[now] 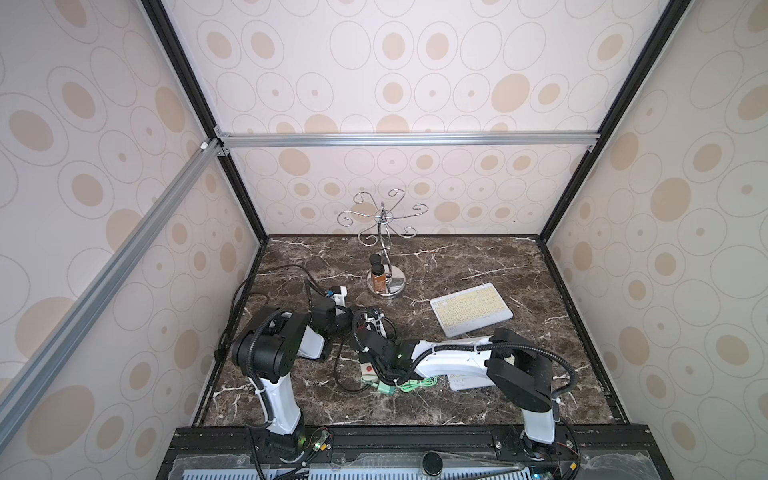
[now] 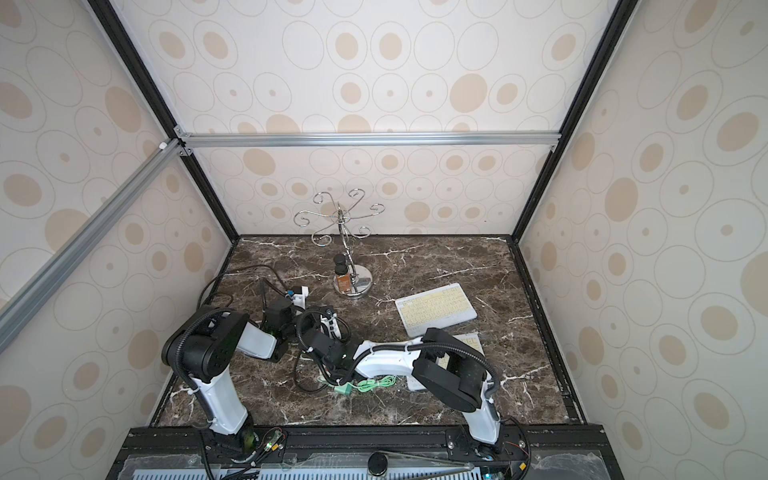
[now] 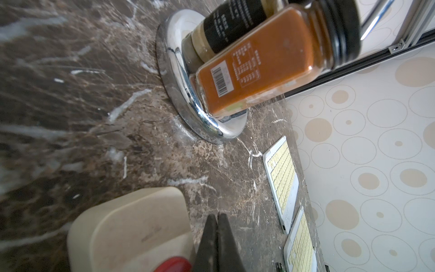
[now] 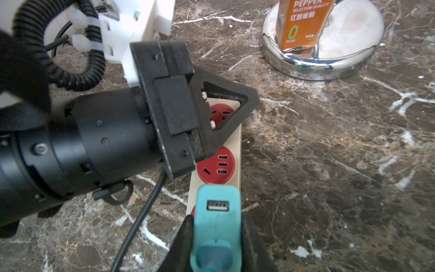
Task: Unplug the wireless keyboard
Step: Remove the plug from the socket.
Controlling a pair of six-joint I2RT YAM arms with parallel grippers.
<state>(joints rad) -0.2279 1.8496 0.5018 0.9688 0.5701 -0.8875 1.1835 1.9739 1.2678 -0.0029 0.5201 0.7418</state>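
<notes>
Table: we record a dark brown marble table (image 1: pixel 478 257) with white veins.
Keyboard: a white slab keyboard with pale yellow keys (image 1: pixel 471 309) lies flat on the right half of the table, apart from both arms. It shows in both top views (image 2: pixel 436 309).
Second keyboard: a second keyboard of the same look (image 2: pixel 469 343) lies nearer the robot, mostly hidden under the right arm.
Power strip: a beige plastic power strip with round red sockets (image 4: pixel 237 141) lies left of centre, below the two wrists.
Charger: a teal plastic USB charger block (image 4: pixel 216 237) stands over the third socket from the strip's far end. We cannot tell how deep its pins sit.
Right claw: the right claw (image 4: pixel 216 219) is closed part-way, with one finger on each side of the charger, gripping it.
Left claw: the left claw (image 4: pixel 250 101) is fully closed and holds nothing. Its tips are just past the strip's edge, by the end socket, and we cannot confirm contact.
Cable: a light green coiled cable (image 1: pixel 415 382) lies on the table between the strip and the second keyboard. We cannot tell where its ends go.
Stand: a chrome wire stand with a round base (image 1: pixel 397 291) is behind the strip and carries an orange spice jar (image 4: pixel 303 21).
</notes>
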